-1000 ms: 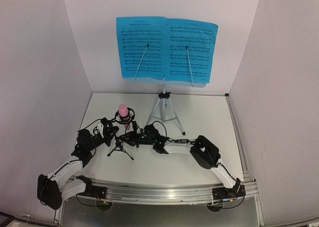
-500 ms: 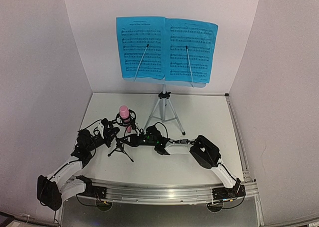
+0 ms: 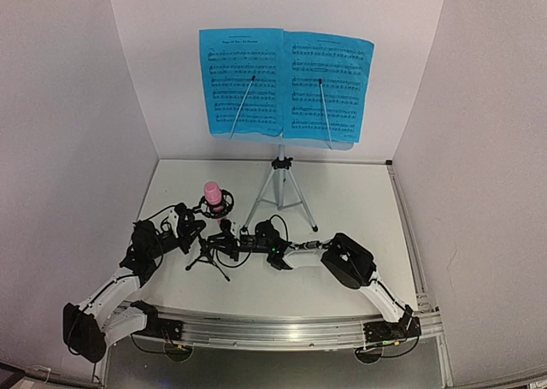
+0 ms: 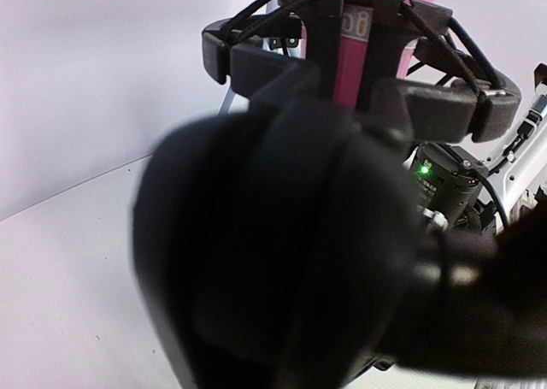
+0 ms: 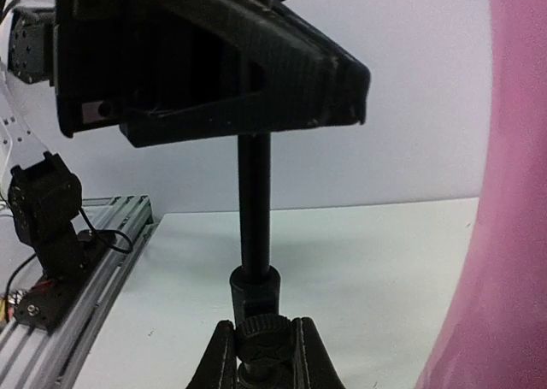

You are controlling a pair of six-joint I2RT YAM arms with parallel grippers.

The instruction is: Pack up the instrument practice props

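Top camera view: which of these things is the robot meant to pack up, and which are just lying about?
Part of the job:
- pink toy microphone
- small black tripod mic stand holding it
- two blue sheet-music pages
- pale music stand on a silver tripod

Just there:
- white table
- white backdrop walls
- silver rail under the arm bases

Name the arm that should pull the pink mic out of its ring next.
Right, probably. The left hand is holding the stand's pole, below the ring. The right hand is lower, at the stand's pole, free to pull the mic.
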